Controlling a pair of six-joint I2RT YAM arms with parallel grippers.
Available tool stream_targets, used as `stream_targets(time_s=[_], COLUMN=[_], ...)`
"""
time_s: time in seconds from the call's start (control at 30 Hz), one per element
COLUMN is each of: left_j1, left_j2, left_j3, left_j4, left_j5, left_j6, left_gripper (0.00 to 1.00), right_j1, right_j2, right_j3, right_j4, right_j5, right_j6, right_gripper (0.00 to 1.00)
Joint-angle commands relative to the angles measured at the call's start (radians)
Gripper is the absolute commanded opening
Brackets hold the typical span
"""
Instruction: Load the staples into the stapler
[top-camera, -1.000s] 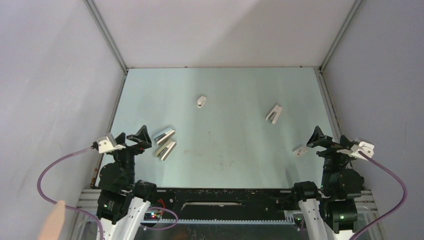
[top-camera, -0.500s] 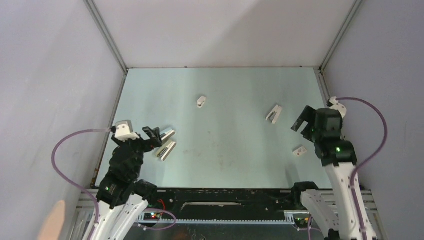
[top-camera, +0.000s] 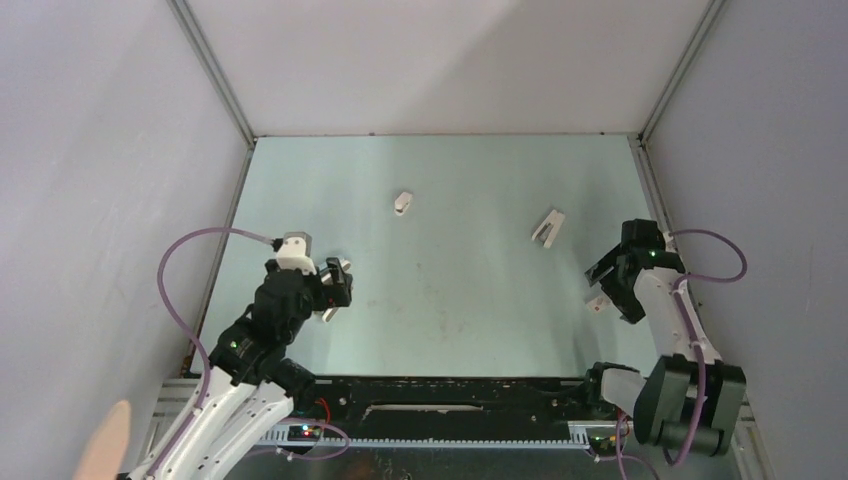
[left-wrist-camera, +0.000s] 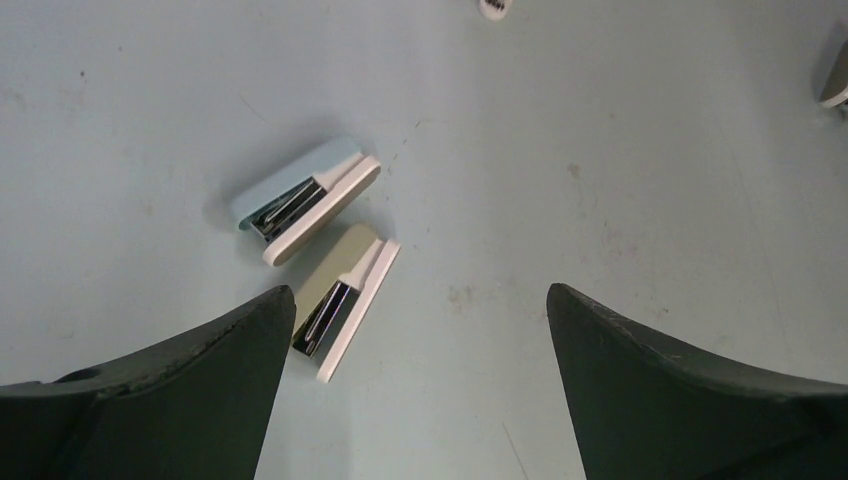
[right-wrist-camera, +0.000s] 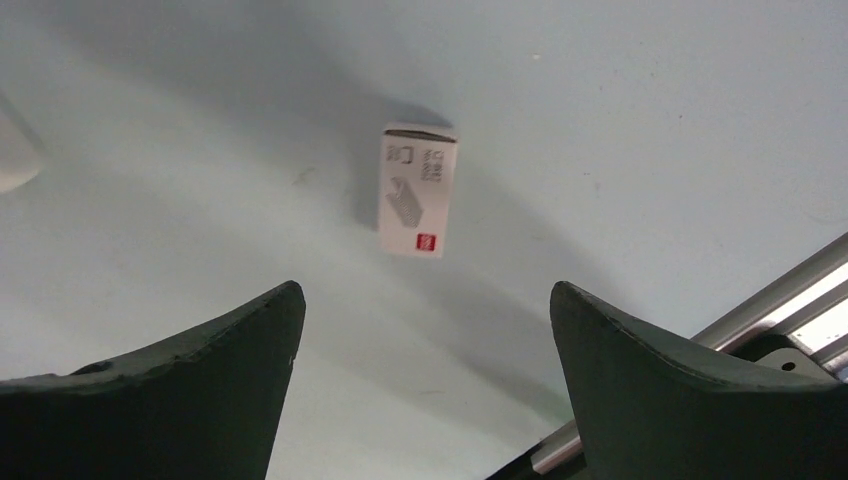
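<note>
Two hands, I note, both spread apart and empty. My right hand hovers over the small white red-marked cardboard box. The slim white plastic stapler lies on the table beyond that box, slightly left. My left hand is well left of the box.

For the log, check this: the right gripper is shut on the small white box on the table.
Wrong. The right gripper is open, not touching the small white box on the table; the right wrist view shows it.
</note>
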Motion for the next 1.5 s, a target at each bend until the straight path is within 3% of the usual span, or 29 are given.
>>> stream_targets(time_s=[0.0, 0.13, 0.33, 0.53, 0.73, 0.87, 1.13, 1.47], left_j1=[-0.008, -0.009, -0.009, -0.008, -0.005, -0.005, -0.002, 0.001], left_j2=[0.035, 0.067, 0.121, 0.128, 0.127, 0.126, 0.124, 0.056], left_j3=[0.044, 0.054, 0.090, 0.121, 0.129, 0.116, 0.107, 0.086], left_j4=[-0.044, -0.068, -0.179, -0.187, -0.168, -0.150, -0.121, -0.066], left_j5=[0.008, -0.039, -0.247, -0.166, -0.167, -0.166, -0.105, 0.019], left_j6=[-0.034, -0.069, -0.242, -0.165, -0.124, -0.098, -0.064, -0.016], left_gripper=[1.00, 1.00, 1.00, 1.00, 1.00, 1.00, 1.00, 1.00], right_j1=[-0.055, -0.069, -0.076, -0.076, -0.067, -0.002, 0.331, 0.889], right_j2=[0.086, 0.153, 0.251, 0.311, 0.317, 0.284, 0.303, 0.572], right_j3=[-0.027, -0.046, -0.060, -0.077, -0.084, -0.084, -0.011, 0.319], right_j4=[0.107, 0.162, 0.218, 0.258, 0.268, 0.278, 0.287, 0.255], right_j5=[-0.023, -0.026, -0.055, -0.080, -0.092, -0.089, -0.082, -0.088], right_j6=[0.049, 0.044, 0.024, 0.026, 0.007, -0.024, -0.074, -0.287], right_gripper=[0.94, 0.90, 0.79, 0.68, 0.45, 0.37, 0.33, 0.32])
